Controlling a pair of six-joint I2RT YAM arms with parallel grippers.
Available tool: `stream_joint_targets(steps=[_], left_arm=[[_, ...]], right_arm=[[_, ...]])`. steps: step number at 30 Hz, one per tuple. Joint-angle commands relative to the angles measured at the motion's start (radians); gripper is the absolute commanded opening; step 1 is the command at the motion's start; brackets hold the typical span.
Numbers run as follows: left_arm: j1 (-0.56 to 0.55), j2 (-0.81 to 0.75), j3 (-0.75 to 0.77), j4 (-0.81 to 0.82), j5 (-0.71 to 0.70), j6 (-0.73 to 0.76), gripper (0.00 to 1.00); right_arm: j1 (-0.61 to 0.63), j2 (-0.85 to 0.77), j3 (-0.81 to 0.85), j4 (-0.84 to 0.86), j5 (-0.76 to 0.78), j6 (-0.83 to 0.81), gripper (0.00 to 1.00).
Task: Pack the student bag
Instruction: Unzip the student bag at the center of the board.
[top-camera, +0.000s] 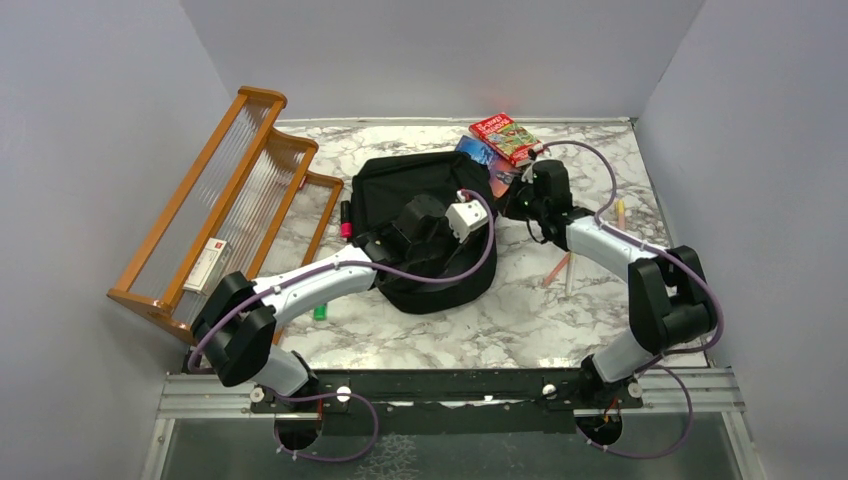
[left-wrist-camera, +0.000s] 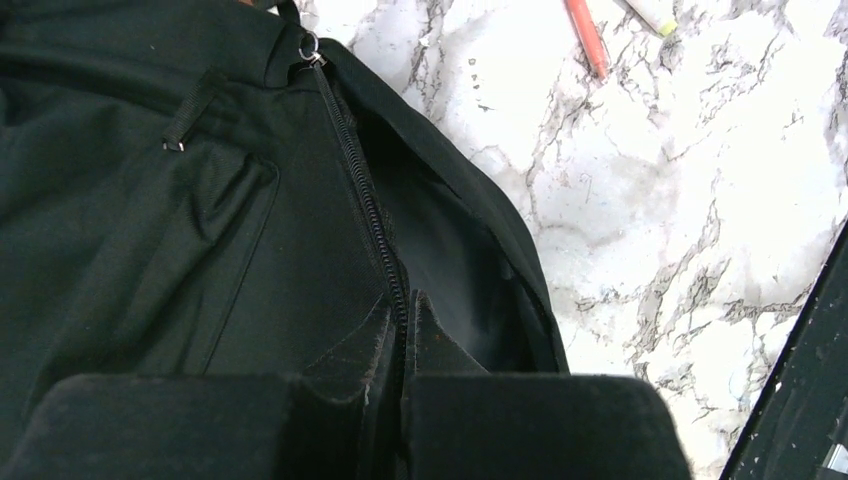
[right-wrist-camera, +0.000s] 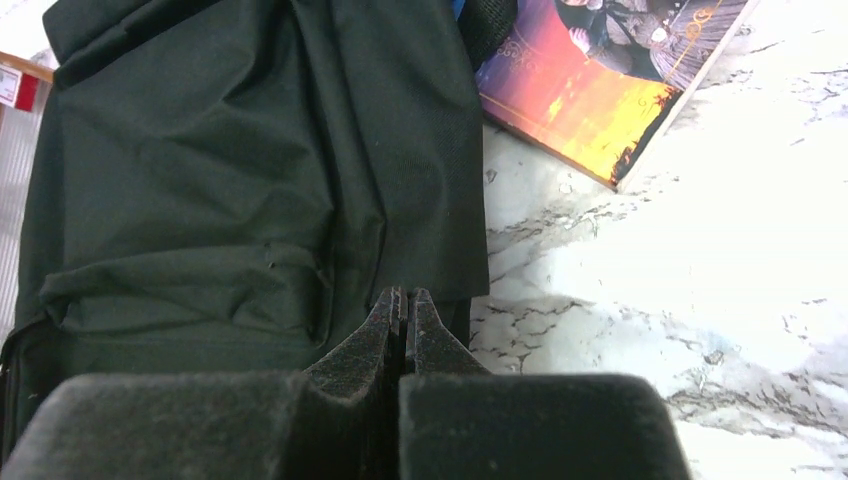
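Note:
The student bag is a black soft backpack lying flat in the middle of the marble table. My left gripper reaches over it and is shut on the edge of its open zip; in the left wrist view the zip teeth run between my fingertips, and the metal puller sits at the far end. My right gripper is at the bag's right upper edge, shut on a fold of the black fabric. The inside of the bag is dark and hidden.
A red book and a blue-orange book lie behind the bag; the latter also shows in the right wrist view. Pens lie right of the bag, a green marker and a pink one left. A wooden rack stands at left.

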Motion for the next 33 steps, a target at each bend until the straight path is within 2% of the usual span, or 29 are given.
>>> stream_joint_targets(steps=[1,19,33], left_arm=[[-0.012,-0.074,0.033,-0.057,0.015,0.015,0.0],[-0.012,-0.093,0.081,-0.104,-0.007,0.048,0.0],[-0.012,-0.125,0.161,-0.149,0.023,0.068,0.0]], right_arm=[[-0.036,0.066,0.063,0.045,0.117,-0.032,0.0],[-0.076,0.241,0.219,-0.002,0.281,-0.027,0.01],[-0.091,0.308,0.359,0.04,0.201,-0.081,0.0]])
